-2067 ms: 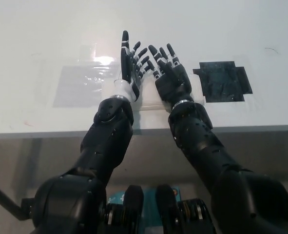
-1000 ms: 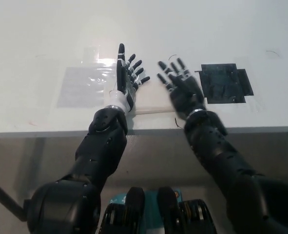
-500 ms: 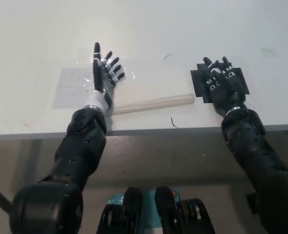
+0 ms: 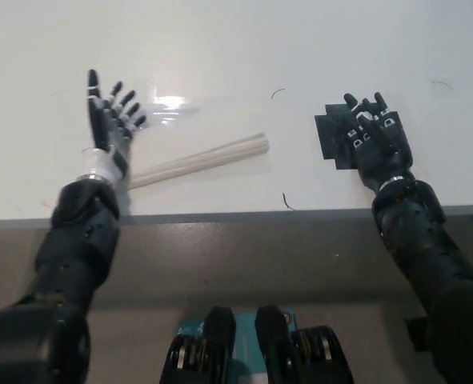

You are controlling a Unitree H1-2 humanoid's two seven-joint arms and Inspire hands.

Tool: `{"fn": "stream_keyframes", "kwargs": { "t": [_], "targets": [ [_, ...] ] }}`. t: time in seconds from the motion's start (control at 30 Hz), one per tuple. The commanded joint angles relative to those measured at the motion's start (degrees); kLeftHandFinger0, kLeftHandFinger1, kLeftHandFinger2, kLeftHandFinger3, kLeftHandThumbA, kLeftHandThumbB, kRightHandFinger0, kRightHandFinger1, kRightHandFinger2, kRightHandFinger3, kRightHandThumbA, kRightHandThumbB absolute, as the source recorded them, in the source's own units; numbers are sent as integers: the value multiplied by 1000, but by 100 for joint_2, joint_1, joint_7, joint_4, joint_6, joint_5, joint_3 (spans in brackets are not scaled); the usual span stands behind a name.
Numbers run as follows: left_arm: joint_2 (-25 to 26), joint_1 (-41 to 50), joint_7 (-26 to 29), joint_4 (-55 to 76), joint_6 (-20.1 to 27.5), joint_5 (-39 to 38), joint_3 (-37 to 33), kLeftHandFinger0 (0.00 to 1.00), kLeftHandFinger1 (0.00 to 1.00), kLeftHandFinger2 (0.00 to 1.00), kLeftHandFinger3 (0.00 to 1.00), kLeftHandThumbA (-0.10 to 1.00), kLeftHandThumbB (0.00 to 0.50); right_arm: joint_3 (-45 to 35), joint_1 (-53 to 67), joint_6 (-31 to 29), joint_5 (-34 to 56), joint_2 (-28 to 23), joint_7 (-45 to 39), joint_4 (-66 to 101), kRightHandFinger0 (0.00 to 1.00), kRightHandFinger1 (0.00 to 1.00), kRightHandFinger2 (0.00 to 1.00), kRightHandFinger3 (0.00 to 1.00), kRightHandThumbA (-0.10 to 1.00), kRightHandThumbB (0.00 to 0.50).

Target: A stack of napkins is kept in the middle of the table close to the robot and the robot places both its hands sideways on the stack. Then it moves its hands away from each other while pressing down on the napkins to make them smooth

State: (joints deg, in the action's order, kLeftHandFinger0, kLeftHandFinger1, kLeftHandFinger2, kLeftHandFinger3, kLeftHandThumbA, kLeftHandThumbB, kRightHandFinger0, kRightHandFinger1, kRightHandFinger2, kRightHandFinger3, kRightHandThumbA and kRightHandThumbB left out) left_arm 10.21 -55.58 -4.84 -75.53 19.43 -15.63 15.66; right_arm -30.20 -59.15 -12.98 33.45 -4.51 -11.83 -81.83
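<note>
At the far left you have the left hand [image 4: 108,128] standing on its edge on the white tabletop [image 4: 244,48], fingers [image 4: 94,92] spread apart and pointing away from the robot, holding nothing. Its wrist sits close to the near edge of the tabletop, and the dark forearm below it runs down to the lower left corner of your view.

Just right of that hand you can see a glossy clear patch [image 4: 168,108] on the tabletop catching a bright glare. Its outline is faint, so you cannot tell exactly where it ends.

The stack of napkins [image 4: 200,160] lies in front of the patch, toward the robot. You see it mainly as a thin pale edge running from just beside the left wrist up and to the right, tilted against the tabletop's near edge. The left hand is at its left end; whether the two touch you cannot tell. White on white, the top of the stack is hard to separate from the tabletop.

Further right, well apart from the stack, you have a black square patch [image 4: 332,136] flat on the tabletop. The right hand [image 4: 376,148] lies palm up over the right part of it, fingers [image 4: 352,104] slightly apart and stretched forward, gripping nothing. The black right forearm comes in from the lower right, crossing the tabletop's near edge.
</note>
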Motion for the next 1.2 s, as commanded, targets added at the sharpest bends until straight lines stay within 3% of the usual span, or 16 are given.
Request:
{"fn": "stream_keyframes", "kwargs": {
  "t": [0.0, 0.03, 0.1, 0.13, 0.2, 0.3, 0.57, 0.67, 0.73, 0.77, 0.93, 1.1, 1.17],
  "targets": [
    [293, -99, -280, 378, 153, 77, -108, 1000, 1000, 1000, 1000, 1000, 398, -17, 83, -112, -3, -203, -261, 122, 1000, 1000, 1000, 1000, 1000, 392],
    [297, -79, -279, 522, 161, 90, -134, 1000, 1000, 1000, 1000, 1000, 395, -56, 68, -124, 46, -203, -352, 165, 1000, 1000, 1000, 1000, 1000, 352],
    [317, -10, -341, 926, 51, 141, -225, 1000, 1000, 1000, 1000, 1000, 377, -57, 34, -151, 62, -201, -526, 240, 1000, 1000, 1000, 1000, 1000, 351],
    [332, 71, -412, 1205, -99, 124, -258, 1000, 1000, 1000, 1000, 1000, 421, -70, 16, -163, 84, -186, -589, 290, 1000, 1000, 1000, 1000, 1000, 348],
    [309, 322, -480, 1891, -266, 162, -388, 1000, 1000, 1000, 1000, 1000, 401, -31, 62, -210, 73, -158, -747, 496, 1000, 1000, 1000, 1000, 1000, 338],
    [248, 768, -423, 3483, -957, 248, -668, 1000, 1000, 1000, 1000, 1000, 382, 178, 301, -262, -34, -64, -954, 1377, 1000, 1000, 1000, 1000, 1000, 302],
    [422, 1891, -518, 6767, -1645, 235, -1019, 1000, 1000, 1000, 1000, 1000, 329, 986, 1900, 932, -229, 360, -359, 6026, 1000, 1000, 1000, 1000, 1000, 226],
    [415, 2613, -526, 7950, -1835, -2, -1063, 1000, 1000, 1000, 1000, 1000, 364, 1270, 2783, 1442, -196, 361, -172, 7832, 1000, 1000, 1000, 1000, 1000, 225],
    [464, 2934, -534, 8454, -1782, -84, -1030, 1000, 1000, 1000, 1000, 1000, 351, 1443, 3075, 1485, -279, 280, -217, 8549, 1000, 1000, 1000, 1000, 1000, 258],
    [494, 3264, -521, 8819, -1751, -74, -1009, 1000, 1000, 1000, 1000, 1000, 340, 1540, 3336, 1486, -423, 303, -194, 8976, 1000, 1000, 1000, 1000, 1000, 250],
    [451, 4224, -500, 9787, -1461, -10, -988, 1000, 1000, 1000, 1000, 1000, 377, 1831, 4088, 1344, -716, 322, -310, 10312, 1000, 1000, 1000, 1000, 1000, 255],
    [293, 5412, -631, 10537, -765, 295, -1149, 1000, 1000, 1000, 1000, 1000, 366, 2139, 5037, 912, -1254, 335, -657, 11250, 1000, 1000, 1000, 1000, 1000, 305],
    [234, 5650, -665, 10609, -530, 382, -1202, 1000, 1000, 1000, 1000, 1000, 366, 2219, 5207, 693, -1435, 411, -724, 11397, 1000, 1000, 1000, 1000, 1000, 284]
  ]
}}
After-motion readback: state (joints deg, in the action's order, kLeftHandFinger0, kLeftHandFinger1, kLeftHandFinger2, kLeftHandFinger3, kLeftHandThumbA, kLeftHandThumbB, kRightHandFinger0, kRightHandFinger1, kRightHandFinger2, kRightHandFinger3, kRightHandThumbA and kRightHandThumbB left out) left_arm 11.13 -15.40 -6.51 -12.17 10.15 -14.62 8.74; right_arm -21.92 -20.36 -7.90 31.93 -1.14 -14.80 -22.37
